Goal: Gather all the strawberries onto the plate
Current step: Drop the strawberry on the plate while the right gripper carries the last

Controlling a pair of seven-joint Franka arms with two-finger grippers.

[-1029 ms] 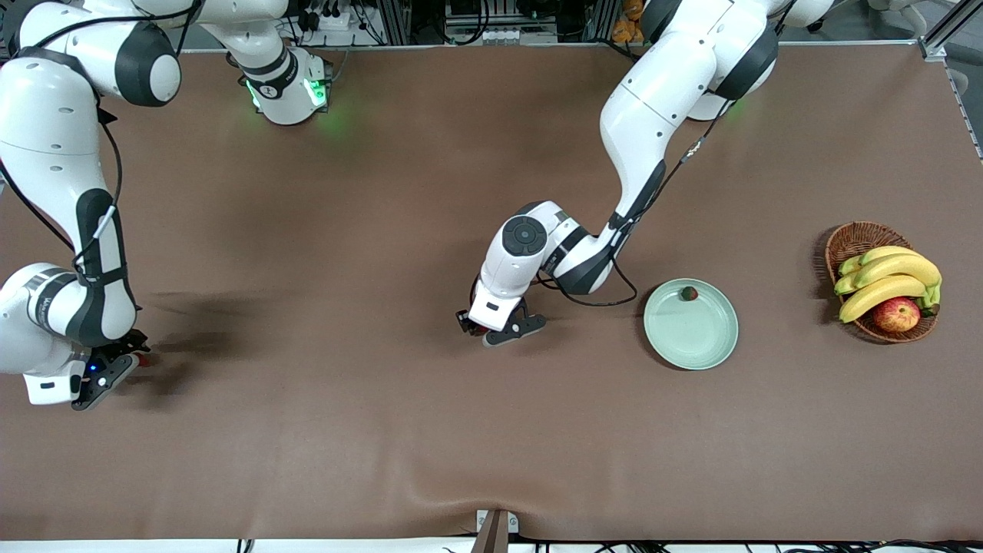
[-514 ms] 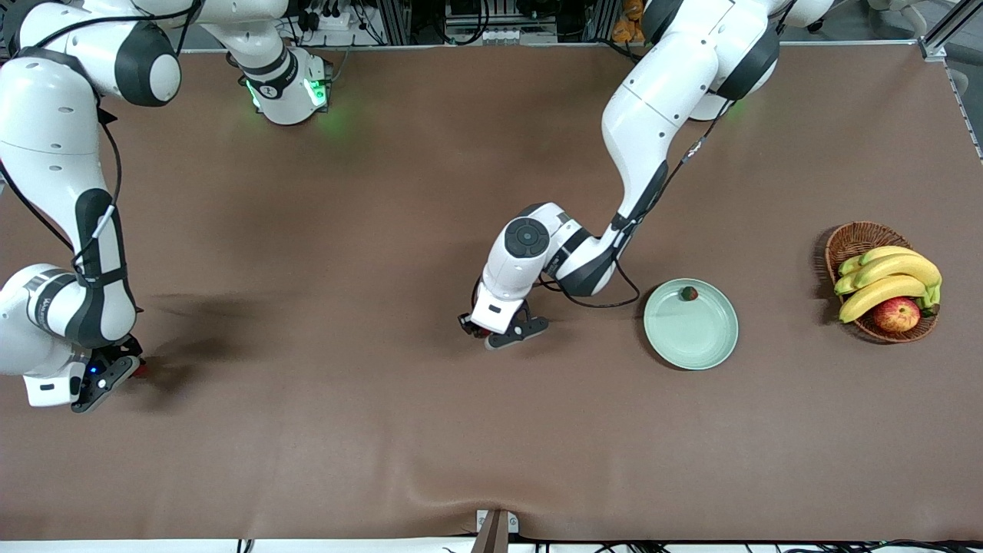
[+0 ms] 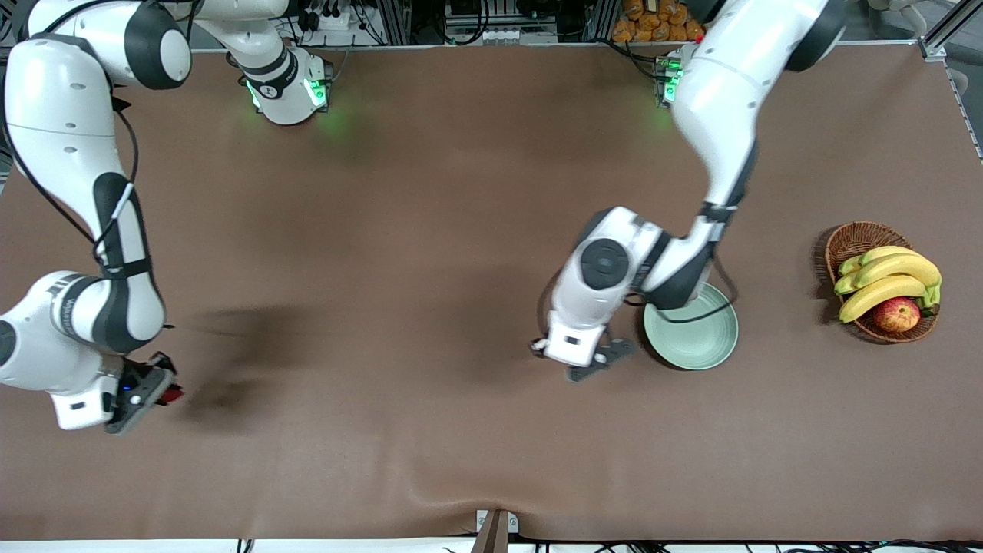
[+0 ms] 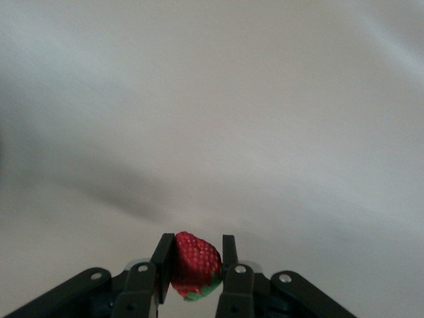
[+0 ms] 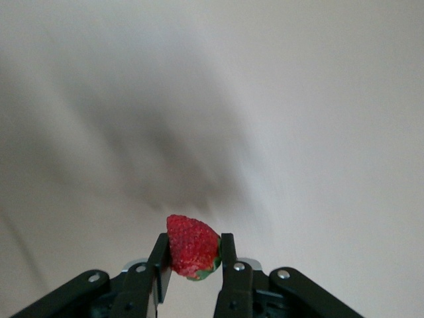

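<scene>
Now both tools have lifted, each gripping a strawberry (image 4: pixel 194 265), left tool (image 4: pixel 193 268), right tool (image 5: pixel 192 255).

Setting: looking like a robotics lab
Arms: two white Franka arms (image 3: pixel 92 230) working over one long table (image 3: pixel 430 430)
Table edge: aluminium framing (image 3: pixel 948 27), cables (image 3: pixel 476 15) and green status lights (image 3: pixel 311 91) showing; brown mat (image 3: pixel 384 230) covering the top

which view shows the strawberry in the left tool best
The left wrist view: the strawberry fills the gap in the shut left tool. The front view hides it under the left arm's wrist beside the plate. The right wrist view does not show it.
</scene>
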